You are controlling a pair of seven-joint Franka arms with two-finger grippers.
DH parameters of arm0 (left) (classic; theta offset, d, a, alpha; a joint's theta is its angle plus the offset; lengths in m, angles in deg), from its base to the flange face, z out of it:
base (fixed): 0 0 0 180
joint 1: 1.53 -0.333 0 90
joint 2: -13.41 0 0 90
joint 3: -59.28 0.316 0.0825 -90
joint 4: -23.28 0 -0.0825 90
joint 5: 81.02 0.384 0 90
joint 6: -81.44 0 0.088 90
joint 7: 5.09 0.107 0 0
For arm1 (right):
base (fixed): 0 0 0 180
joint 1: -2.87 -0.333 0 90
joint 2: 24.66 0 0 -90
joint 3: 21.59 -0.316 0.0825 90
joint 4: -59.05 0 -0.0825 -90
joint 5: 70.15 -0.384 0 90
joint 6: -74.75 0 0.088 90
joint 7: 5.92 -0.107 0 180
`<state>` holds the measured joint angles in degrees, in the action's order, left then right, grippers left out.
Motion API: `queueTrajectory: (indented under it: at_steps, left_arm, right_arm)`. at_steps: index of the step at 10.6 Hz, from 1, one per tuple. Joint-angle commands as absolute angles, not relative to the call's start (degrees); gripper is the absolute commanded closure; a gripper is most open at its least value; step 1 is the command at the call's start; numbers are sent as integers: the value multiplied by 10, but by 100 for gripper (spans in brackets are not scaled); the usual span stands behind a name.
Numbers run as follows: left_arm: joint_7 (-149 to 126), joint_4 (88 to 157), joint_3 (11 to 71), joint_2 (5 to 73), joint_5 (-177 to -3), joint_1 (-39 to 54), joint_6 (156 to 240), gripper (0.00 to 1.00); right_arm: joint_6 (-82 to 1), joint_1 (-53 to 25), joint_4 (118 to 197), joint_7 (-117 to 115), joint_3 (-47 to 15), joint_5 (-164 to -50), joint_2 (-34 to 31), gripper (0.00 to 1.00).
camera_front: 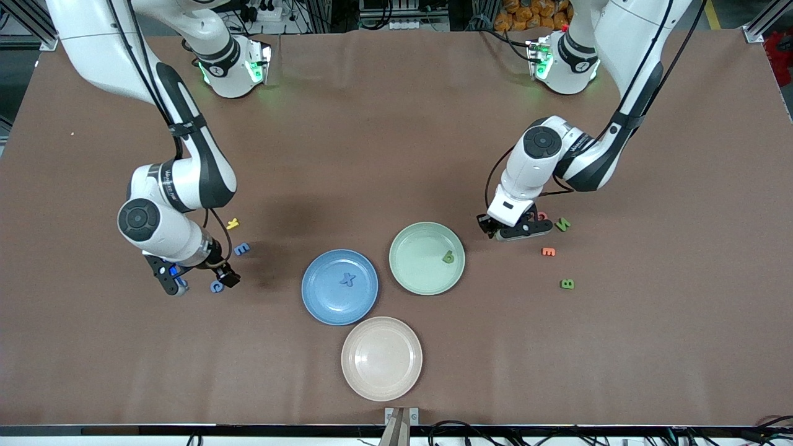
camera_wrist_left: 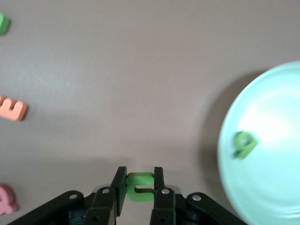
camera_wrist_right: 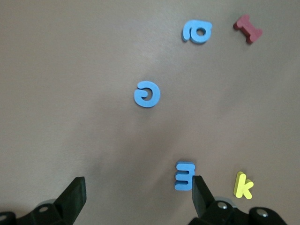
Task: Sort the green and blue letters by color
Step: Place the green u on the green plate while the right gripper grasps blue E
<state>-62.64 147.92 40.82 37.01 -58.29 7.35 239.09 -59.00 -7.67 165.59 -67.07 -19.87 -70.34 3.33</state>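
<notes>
My left gripper point(camera_front: 517, 230) is shut on a green letter point(camera_wrist_left: 139, 186), low over the table beside the green plate point(camera_front: 409, 279). That plate holds one green letter point(camera_front: 448, 256), which also shows in the left wrist view point(camera_wrist_left: 244, 143). Green letters N point(camera_front: 562, 224) and B point(camera_front: 567, 284) lie toward the left arm's end. My right gripper point(camera_front: 198, 277) is open point(camera_wrist_right: 138, 197) and empty over the blue letters. A blue E point(camera_wrist_right: 184, 176) lies by one finger, with two more blue letters point(camera_wrist_right: 147, 93) point(camera_wrist_right: 197, 32) nearby. The blue plate point(camera_front: 322, 306) holds a blue X point(camera_front: 347, 280).
A beige plate point(camera_front: 381, 358) stands nearest the front camera. An orange E point(camera_front: 548, 251) and a pink letter point(camera_front: 542, 216) lie near my left gripper. A yellow k point(camera_front: 233, 223) and a dark red letter point(camera_wrist_right: 247, 28) lie near the blue letters.
</notes>
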Motion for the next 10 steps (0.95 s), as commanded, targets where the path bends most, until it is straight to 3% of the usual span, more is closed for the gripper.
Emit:
queueTrajectory:
  at_steps: [1, 5, 7, 8, 9, 10]
  left_arm:
    - [-701, 1409, 387, 396, -616, 94, 2390, 100]
    - [-825, 1300, 393, 466, -612, 180, 2389, 100]
    - [-853, 1280, 403, 479, -609, 203, 2385, 100]
    - [-853, 1281, 406, 479, -607, 204, 2383, 86]
    - [-852, 1280, 408, 480, -604, 204, 2379, 34]
    - [-852, 1281, 412, 480, -585, 203, 2377, 0]
  right_arm:
    - [-687, -77, 1743, -697, -201, -680, 12, 0]
    - [-749, -80, 1788, -697, -201, -676, 14, 0]
    - [-784, -81, 1812, -698, -201, -677, 15, 0]
    - [-804, -81, 1824, -698, -201, -677, 20, 0]
    - [-805, -81, 1825, -698, -201, -677, 21, 0]
    - [-806, -81, 1831, -699, -201, -676, 20, 7]
